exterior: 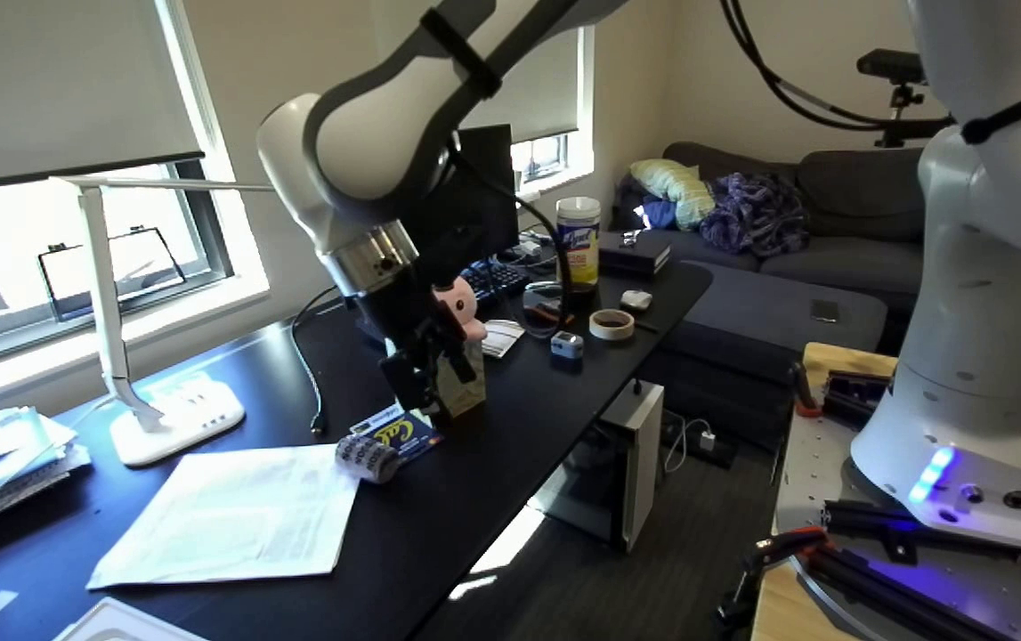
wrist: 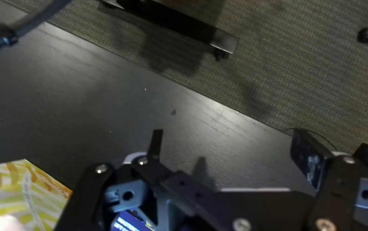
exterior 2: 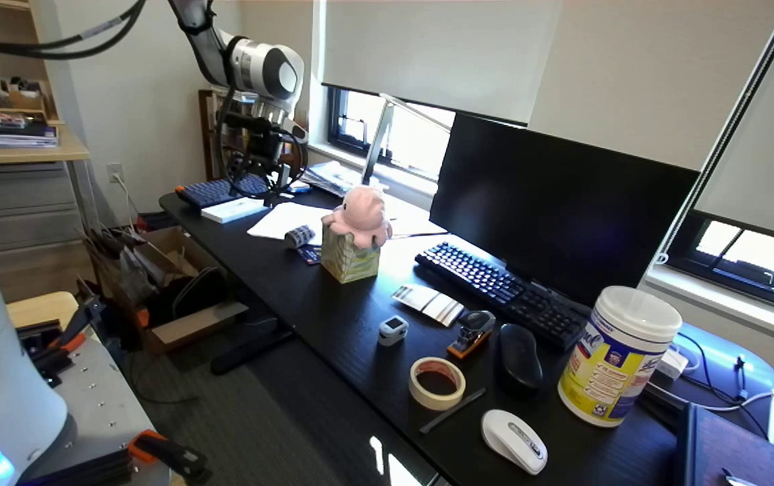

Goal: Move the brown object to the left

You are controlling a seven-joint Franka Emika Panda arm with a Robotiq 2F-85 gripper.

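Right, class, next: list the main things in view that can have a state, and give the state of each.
Fingers, open, spread apart
Monitor, screen dark
Wipes tub, upright, lid on
Patterned box, standing on the desk
Soft toy, on top of the patterned box
Window blind, lowered partway
Robot's base light, lit blue
Cardboard box, open
Tape roll, lying flat
Lamp, standing; cannot tell whether lit

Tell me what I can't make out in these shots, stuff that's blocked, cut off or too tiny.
Blue card: in the wrist view, the jaws and bottom edge hide most of it.
Printed sheet: in an exterior view, its text is too small and faint to read.
Dark book or box: in an exterior view, the right and bottom edges cut it off.
Flat thing on the sofa: too small to identify in an exterior view.
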